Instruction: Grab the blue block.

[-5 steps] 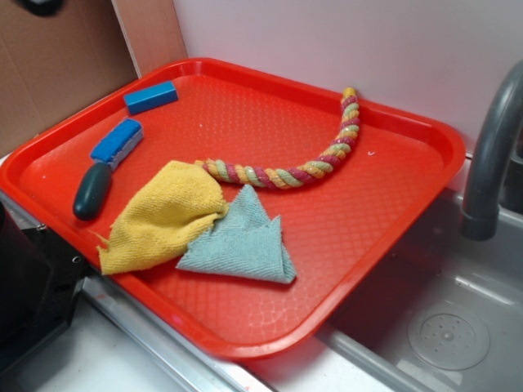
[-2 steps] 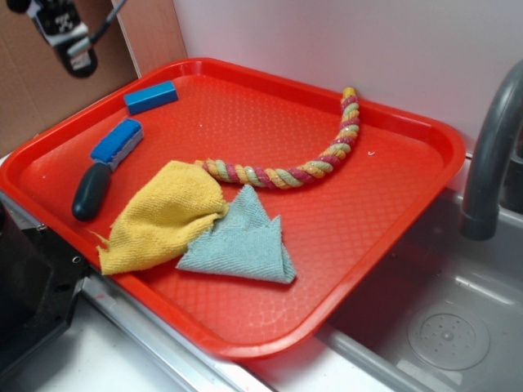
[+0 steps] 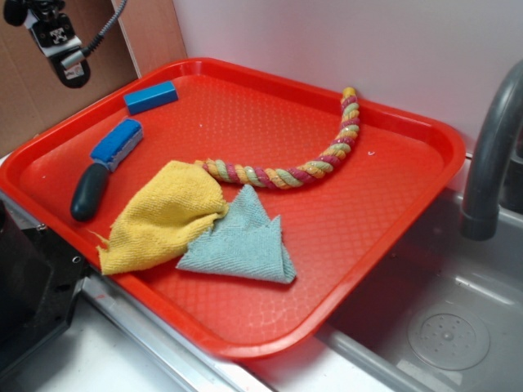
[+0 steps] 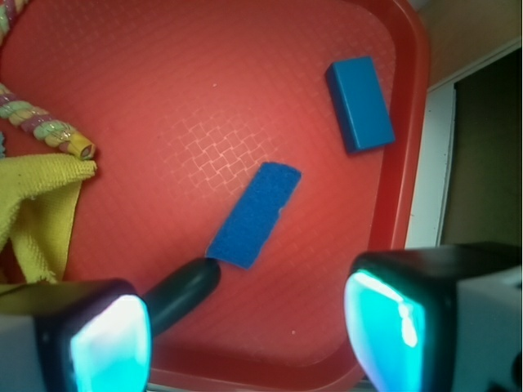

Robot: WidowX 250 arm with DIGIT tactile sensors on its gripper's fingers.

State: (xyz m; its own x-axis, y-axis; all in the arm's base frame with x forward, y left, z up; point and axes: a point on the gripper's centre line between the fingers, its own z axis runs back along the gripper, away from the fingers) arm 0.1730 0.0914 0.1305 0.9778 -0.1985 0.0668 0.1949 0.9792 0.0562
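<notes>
**Gripper high, block untouched**

Gripper (image 4: pixel 249 335) hangs in the air above the tray's (image 3: pixel 392 237) far-left corner, jaws spread wide, nothing between them. Blue block (image 3: pixel 150 96) lies flat on the red tray near that corner, just past the scrub brush (image 3: pixel 105 165). 2 cloths, yellow cloth (image 3: pixel 159 216) and teal cloth (image 3: pixel 239 242), overlap mid-tray beside a braided rope (image 3: pixel 315 163). Faucet (image 3: pixel 490 155) at right.
</notes>
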